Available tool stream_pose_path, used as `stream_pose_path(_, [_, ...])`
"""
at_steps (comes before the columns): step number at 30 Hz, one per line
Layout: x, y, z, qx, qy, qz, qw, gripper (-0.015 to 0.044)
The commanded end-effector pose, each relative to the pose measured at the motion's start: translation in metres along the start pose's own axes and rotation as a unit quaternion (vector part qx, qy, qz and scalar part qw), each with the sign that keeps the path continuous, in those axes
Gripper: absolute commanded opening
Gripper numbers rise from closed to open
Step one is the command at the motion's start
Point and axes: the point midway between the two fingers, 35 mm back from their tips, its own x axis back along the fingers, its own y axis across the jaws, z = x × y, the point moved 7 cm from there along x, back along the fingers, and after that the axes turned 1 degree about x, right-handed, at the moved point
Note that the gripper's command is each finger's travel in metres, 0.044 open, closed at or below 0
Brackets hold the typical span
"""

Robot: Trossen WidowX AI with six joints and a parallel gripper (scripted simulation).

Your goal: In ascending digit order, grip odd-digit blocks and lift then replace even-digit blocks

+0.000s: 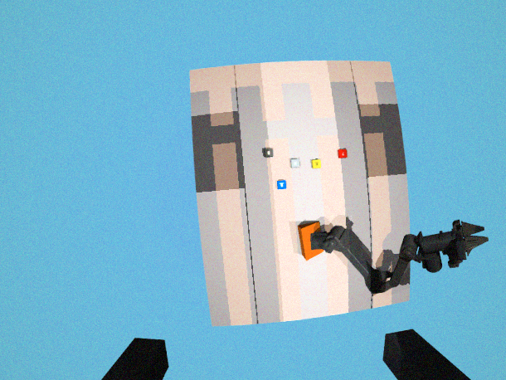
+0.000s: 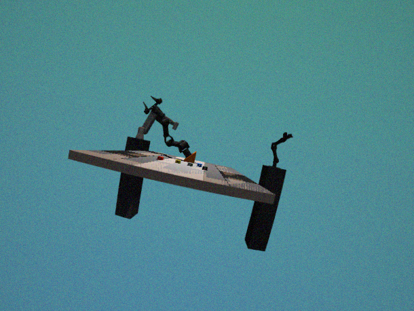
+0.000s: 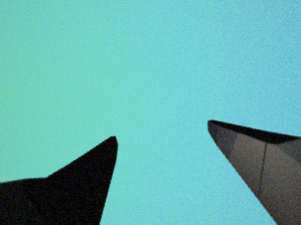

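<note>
Five small blocks lie apart on the table: a black block (image 1: 268,153) (image 2: 205,168), a pale grey block (image 1: 294,163) (image 2: 190,164), a yellow block (image 1: 316,163) (image 2: 178,161), a red block (image 1: 343,153) (image 2: 160,158) and a blue block (image 1: 281,184) (image 2: 199,165). Each shows a mark on top in the top view, too small to read surely. My gripper (image 1: 485,234) (image 2: 147,99) (image 3: 161,132) is open and empty. It is beyond the table's right edge in the top view, far from every block. The wrist view shows only the two fingers against plain background.
My arm stands by an orange wedge-shaped piece (image 1: 304,242) (image 2: 191,157) on the patterned table (image 1: 224,290) (image 2: 163,175). Two dark pillars (image 1: 143,358) (image 1: 415,357) (image 2: 130,193) (image 2: 266,217) stand by the table; in the exterior view each carries a further dark arm.
</note>
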Motion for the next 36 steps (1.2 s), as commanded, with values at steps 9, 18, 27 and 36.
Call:
stream_pose_path(9, [0.006, 0.039, 0.163, -0.020, 0.347, -0.014, 0.937, 0.0400])
stream_pose_path(18, [0.065, 0.054, 0.269, 0.012, 0.589, 0.013, 0.808, 0.0400])
stream_pose_path(27, [0.155, 0.053, 0.340, 0.093, 0.783, 0.060, 0.612, 0.0400])
stream_pose_path(36, [0.248, 0.037, 0.363, 0.227, 0.896, 0.106, 0.366, 0.0400])
